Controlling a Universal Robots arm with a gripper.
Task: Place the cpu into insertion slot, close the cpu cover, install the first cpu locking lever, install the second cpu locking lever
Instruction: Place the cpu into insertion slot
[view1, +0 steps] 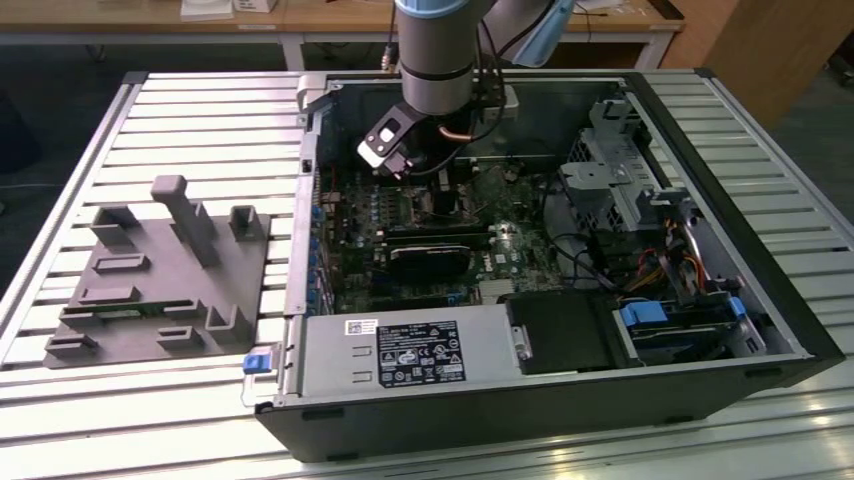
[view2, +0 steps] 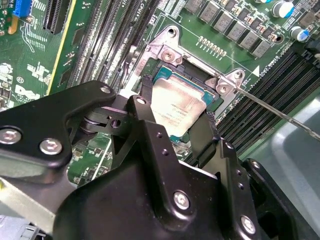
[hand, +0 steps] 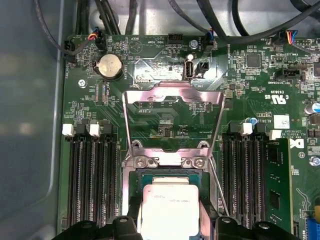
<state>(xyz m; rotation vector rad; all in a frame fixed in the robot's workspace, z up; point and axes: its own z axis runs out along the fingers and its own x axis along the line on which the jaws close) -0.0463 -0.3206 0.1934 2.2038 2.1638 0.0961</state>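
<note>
In both wrist views my gripper (view2: 175, 111) (hand: 170, 216) is shut on the cpu (view2: 177, 105) (hand: 167, 202), a square chip with a silvery-beige face. One black finger (view2: 142, 112) presses each of two opposite edges. The chip sits level over the insertion slot (view2: 169, 76) (hand: 165, 174), whose dark rim shows just beyond it; I cannot tell whether it rests in the slot. The cpu cover (hand: 172, 91), a thin silvery frame, stands flipped open behind the slot's hinge. A thin wire locking lever (view2: 280, 112) (hand: 218, 185) lies loose beside the socket. In the exterior view the gripper (view1: 434, 168) reaches down into the open case.
Rows of black memory slots (hand: 92, 185) (hand: 245, 180) flank the socket. The computer case (view1: 747, 300) lies open on a slatted table, with a power supply (view1: 400, 355), a black module (view1: 427, 255) and cables (view1: 667, 265) inside. A grey fixture (view1: 160, 270) sits at the exterior view's left.
</note>
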